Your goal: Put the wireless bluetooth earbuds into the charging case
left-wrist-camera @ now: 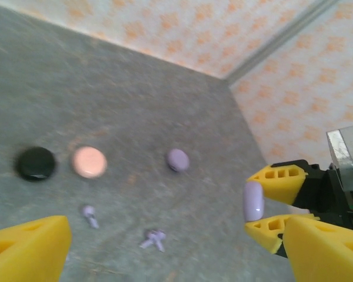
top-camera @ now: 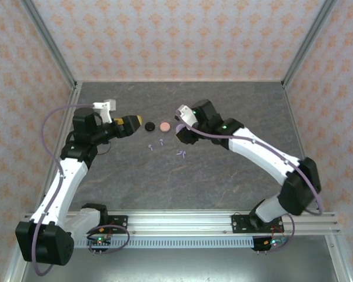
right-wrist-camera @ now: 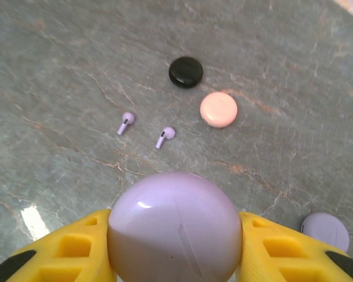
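Earbuds (right-wrist-camera: 165,136) in lilac lie loose on the grey table (top-camera: 223,182), just near of the black case (right-wrist-camera: 185,71) and pink case (right-wrist-camera: 218,109). Your right gripper (right-wrist-camera: 175,252) clamps a round lilac case (right-wrist-camera: 175,226) between its fingers. Your left gripper (top-camera: 135,123), at left, holds its fingers wide on nothing. A lilac disc (left-wrist-camera: 177,159) lies right of the pink case.

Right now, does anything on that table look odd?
Lilac earbuds lie scattered loose on the table, outside any case. One lilac round piece is clamped in the right jaws while a similar lilac disc lies separately on the table, perhaps a second case.
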`<state>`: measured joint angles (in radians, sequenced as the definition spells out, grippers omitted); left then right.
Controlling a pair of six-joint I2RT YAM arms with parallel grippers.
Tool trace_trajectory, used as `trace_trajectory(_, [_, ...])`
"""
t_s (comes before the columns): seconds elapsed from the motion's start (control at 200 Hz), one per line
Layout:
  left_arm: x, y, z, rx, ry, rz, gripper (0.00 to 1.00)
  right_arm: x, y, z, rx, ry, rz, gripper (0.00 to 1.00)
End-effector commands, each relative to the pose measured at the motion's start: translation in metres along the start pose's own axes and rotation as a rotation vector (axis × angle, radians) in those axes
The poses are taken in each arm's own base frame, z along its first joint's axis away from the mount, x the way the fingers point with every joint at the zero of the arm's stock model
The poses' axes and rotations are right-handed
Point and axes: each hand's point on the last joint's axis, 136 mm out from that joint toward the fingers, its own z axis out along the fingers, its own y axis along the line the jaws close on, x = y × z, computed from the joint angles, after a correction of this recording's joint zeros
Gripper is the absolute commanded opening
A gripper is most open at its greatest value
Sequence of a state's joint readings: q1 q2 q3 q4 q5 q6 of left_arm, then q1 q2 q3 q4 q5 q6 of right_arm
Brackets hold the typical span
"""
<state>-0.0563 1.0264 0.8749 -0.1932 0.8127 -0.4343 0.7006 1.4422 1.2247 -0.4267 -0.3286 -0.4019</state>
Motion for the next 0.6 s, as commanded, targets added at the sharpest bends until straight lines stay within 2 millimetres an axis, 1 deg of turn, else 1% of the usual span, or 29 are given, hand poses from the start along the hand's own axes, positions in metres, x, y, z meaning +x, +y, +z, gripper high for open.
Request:
trace_trajectory(0.0, [0.0,-0.061,0.004,0.192,0.078,0.001,0.92,-0.035,0.01,-0.03,-0.023,-0.216,-0.078,0.38])
trace_trajectory(0.095, [0.008,-0.094,0.014,0.284,0.139,0.022,0.9,-0.042,0.016,-0.049,-0.025,-0.298,-0.136,0.38])
trace_trajectory(0.19, [0.013,-0.112,0.022,0.322,0.173,0.043,0.87,-0.045,0.018,-0.06,-0.018,-0.332,-0.173,0.38])
trace_trajectory(0.315, [0.02,-0.128,0.035,0.365,0.205,0.024,0.84,-0.049,0.021,-0.067,-0.025,-0.349,-0.197,0.38])
trace_trajectory(0.47, [0.033,-0.143,0.049,0.406,0.268,0.043,0.74,-0.051,0.024,-0.068,-0.039,-0.356,-0.211,0.38])
trace_trajectory(0.596, [0.041,-0.147,0.058,0.42,0.299,0.047,0.65,-0.054,0.026,-0.068,-0.053,-0.362,-0.212,0.38])
